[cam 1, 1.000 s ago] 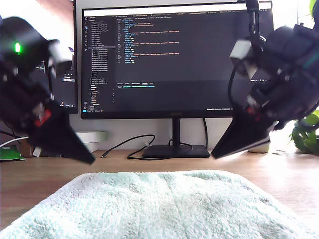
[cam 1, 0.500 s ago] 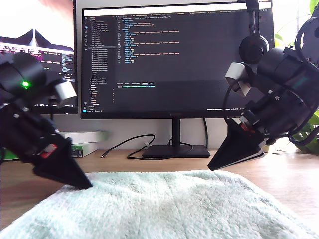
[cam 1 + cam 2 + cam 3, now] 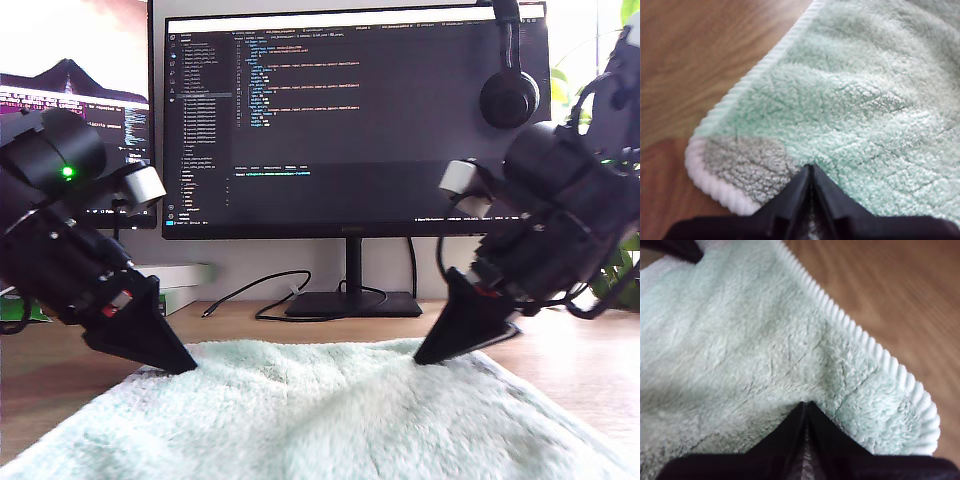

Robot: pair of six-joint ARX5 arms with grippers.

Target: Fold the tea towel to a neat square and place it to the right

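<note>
The pale mint-green tea towel [image 3: 320, 420] lies spread on the wooden desk [image 3: 40, 370], filling the front of the exterior view. My first gripper [image 3: 186, 368] comes down at the towel's far corner on the exterior view's left. It is shut, with plush pinched between its black fingertips [image 3: 810, 169] just inside the whitish ribbed hem [image 3: 755, 70]. My second gripper [image 3: 420, 358] is at the far corner on the exterior view's right, likewise shut on the towel [image 3: 740, 340] close to its hem [image 3: 865, 340]. The cloth puckers around both tips.
A large monitor [image 3: 350, 120] on a stand [image 3: 350, 300] stands right behind the towel, with headphones [image 3: 508, 95] hung on its corner. A second screen [image 3: 75, 100] and boxes [image 3: 180, 280] are at the exterior view's left, a plant [image 3: 625, 265] at its right. A cable [image 3: 250, 290] trails on the desk.
Both grippers have come down from above the desk onto the towel's far corners. The towel's far edge now shows folds between them.
</note>
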